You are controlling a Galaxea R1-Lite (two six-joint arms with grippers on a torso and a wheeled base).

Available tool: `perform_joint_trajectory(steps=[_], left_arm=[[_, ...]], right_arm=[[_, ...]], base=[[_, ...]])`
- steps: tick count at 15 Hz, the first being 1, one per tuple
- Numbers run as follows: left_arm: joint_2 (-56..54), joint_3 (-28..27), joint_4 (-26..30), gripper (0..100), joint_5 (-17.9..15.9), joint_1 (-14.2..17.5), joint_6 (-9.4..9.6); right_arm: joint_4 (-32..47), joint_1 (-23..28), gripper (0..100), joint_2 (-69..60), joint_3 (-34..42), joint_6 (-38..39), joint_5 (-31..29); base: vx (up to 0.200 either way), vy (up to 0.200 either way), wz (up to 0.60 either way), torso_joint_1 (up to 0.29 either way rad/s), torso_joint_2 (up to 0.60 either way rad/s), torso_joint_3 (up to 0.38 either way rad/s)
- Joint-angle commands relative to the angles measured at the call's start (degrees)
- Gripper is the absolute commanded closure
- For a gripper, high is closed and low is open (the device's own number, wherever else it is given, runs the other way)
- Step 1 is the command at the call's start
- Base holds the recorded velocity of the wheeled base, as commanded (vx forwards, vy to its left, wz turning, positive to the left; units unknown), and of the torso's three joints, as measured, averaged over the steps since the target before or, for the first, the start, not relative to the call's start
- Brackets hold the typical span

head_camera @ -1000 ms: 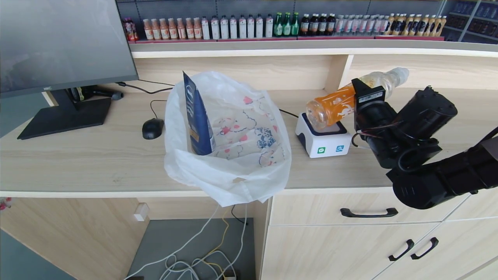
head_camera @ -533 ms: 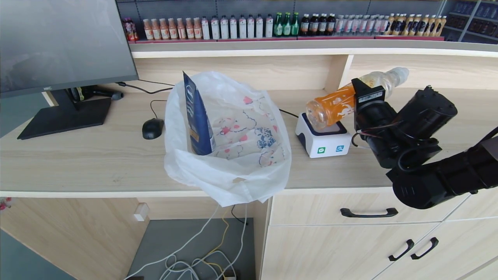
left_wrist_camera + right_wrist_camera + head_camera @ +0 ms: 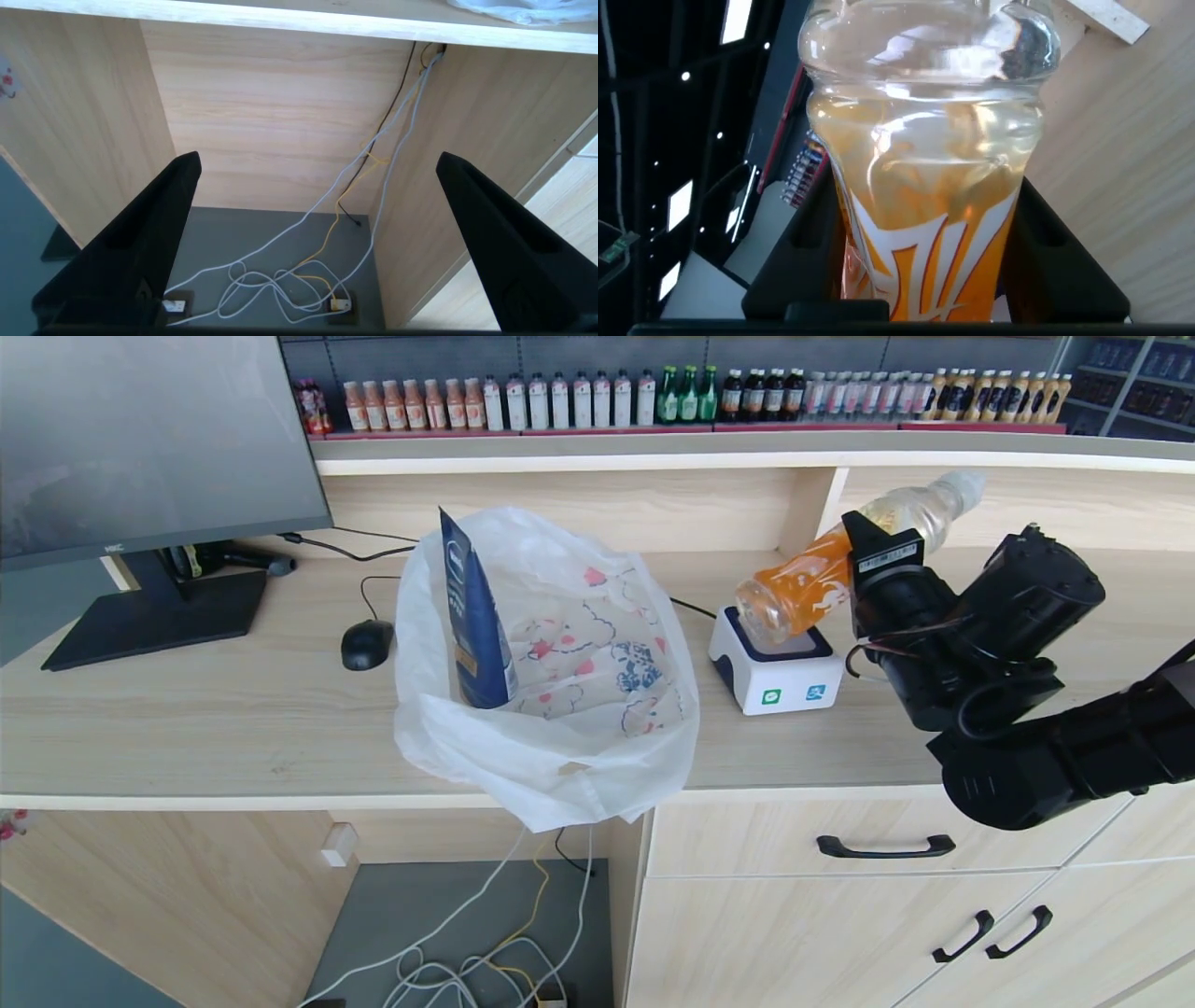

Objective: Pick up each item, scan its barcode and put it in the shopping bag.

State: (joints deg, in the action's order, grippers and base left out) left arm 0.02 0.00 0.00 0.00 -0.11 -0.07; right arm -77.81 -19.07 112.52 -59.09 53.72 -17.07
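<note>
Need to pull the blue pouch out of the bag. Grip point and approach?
Blue pouch: probably grip the top edge, from above. It stands upright, its top poking above the shopping bag rim. It's flat and thin, so pinch across the faces. Lower down the bag surrounds it.

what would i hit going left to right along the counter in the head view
monitor stand → mouse → shopping bag → scanner → right pincer, gripping the orange bottle
</note>
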Motion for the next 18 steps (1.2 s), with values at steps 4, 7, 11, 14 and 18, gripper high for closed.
perform_joint_trajectory(steps=[4,7,11,14,18], left_arm=[[-0.02,0.0,0.0,0,0.0,0.11,-0.01],[-0.02,0.0,0.0,0,0.0,0.02,-0.01],[-0.02,0.0,0.0,0,0.0,0.02,-0.01],[-0.02,0.0,0.0,0,0.0,0.02,-0.01],[-0.02,0.0,0.0,0,0.0,0.02,-0.01]], right_arm=[[-0.15,-3.52,100,-2.48,-2.0,-7.58,1.25],[-0.59,-4.84,100,-2.57,-3.49,-15.4,1.95],[-1.46,-9.59,100,-3.8,-4.46,-28.15,1.69],[-2.61,-13.54,100,-3.36,-7.01,-41.16,1.86],[-2.87,-20.57,100,-2.74,-8.15,-54.78,1.86]], base=[[0.0,0.0,0.0,0.0,0.0,0.0],[0.0,0.0,0.0,0.0,0.0,0.0],[0.0,0.0,0.0,0.0,0.0,0.0],[0.0,0.0,0.0,0.0,0.0,0.0],[0.0,0.0,0.0,0.0,0.0,0.0]])
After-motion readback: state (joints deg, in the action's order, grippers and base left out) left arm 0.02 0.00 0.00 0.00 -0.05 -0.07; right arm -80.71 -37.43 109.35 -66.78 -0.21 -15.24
